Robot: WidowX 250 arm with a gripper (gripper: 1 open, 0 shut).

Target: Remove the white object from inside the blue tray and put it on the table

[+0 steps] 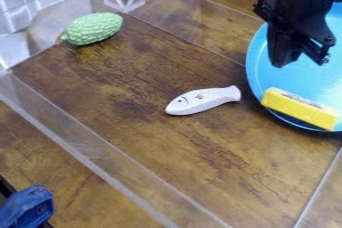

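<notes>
The white object [202, 99], a small fish-shaped toy, lies flat on the table [160, 142] just left of the blue tray [271, 92]. It is outside the tray and nothing touches it. My gripper [297, 60] hangs above the tray's left part, up and to the right of the fish, pointing steeply down. Its black fingers are shut with nothing between them.
A yellow box with a white label [299, 109] lies in the blue tray at the right edge. A bumpy green vegetable [92, 28] sits at the far left. Clear acrylic panels [80, 137] edge the table. Something blue [24, 209] shows at the bottom left corner.
</notes>
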